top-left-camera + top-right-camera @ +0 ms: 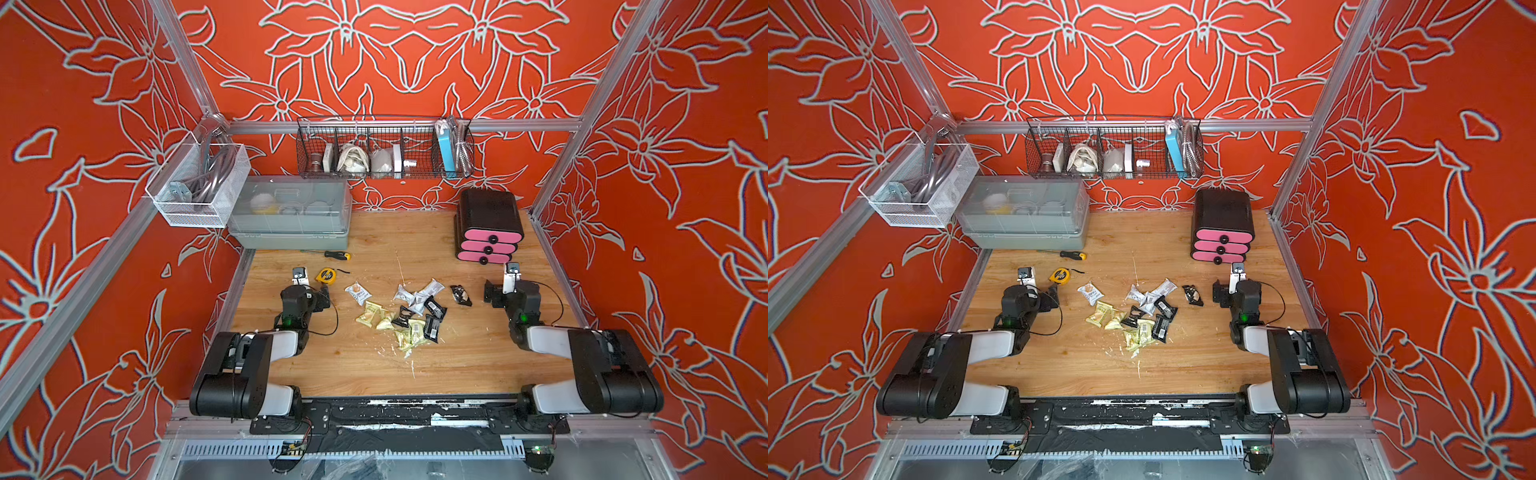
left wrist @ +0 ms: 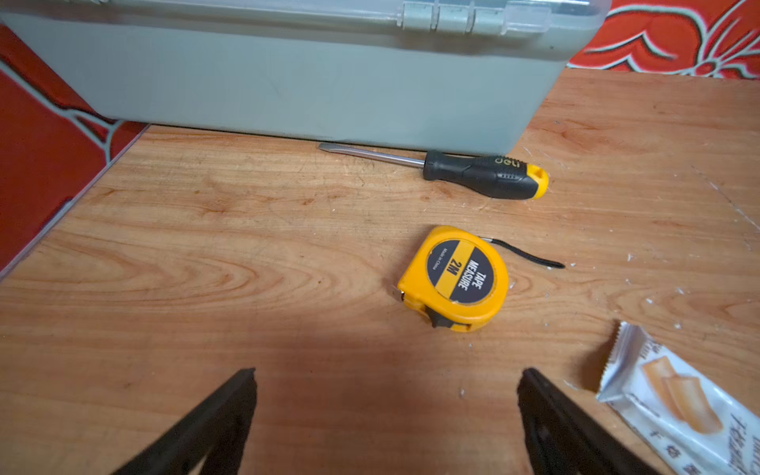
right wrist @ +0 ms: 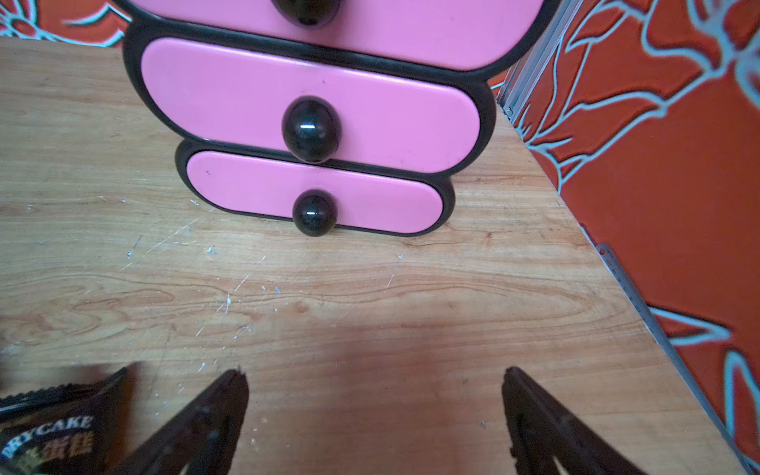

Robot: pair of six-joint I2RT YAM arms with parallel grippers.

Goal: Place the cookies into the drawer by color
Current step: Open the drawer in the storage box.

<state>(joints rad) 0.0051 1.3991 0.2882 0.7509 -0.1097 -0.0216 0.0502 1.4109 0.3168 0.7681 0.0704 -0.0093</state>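
The cookies point(image 1: 403, 311) lie in a loose heap at mid-table in both top views, in black, white-silver and pale yellow-green wrappers. One white packet point(image 2: 674, 407) lies just beside my left gripper point(image 2: 386, 382), which hovers open over bare wood with nothing between its fingers. A lone black packet point(image 3: 57, 427) lies beside my right gripper point(image 3: 374, 380), also open and empty. The drawer point(image 1: 488, 226) stands at the back right, a black chest whose three pink drawers are all shut. Its lowest knob point(image 3: 314, 212) is straight ahead of the right gripper.
A grey lidded bin point(image 1: 291, 212) stands at the back left. A screwdriver point(image 2: 481, 174) and a yellow tape measure point(image 2: 454, 277) lie in front of it. A wire basket point(image 1: 384, 147) and a mesh basket point(image 1: 199, 183) hang on the rails. The red wall is close to the drawer.
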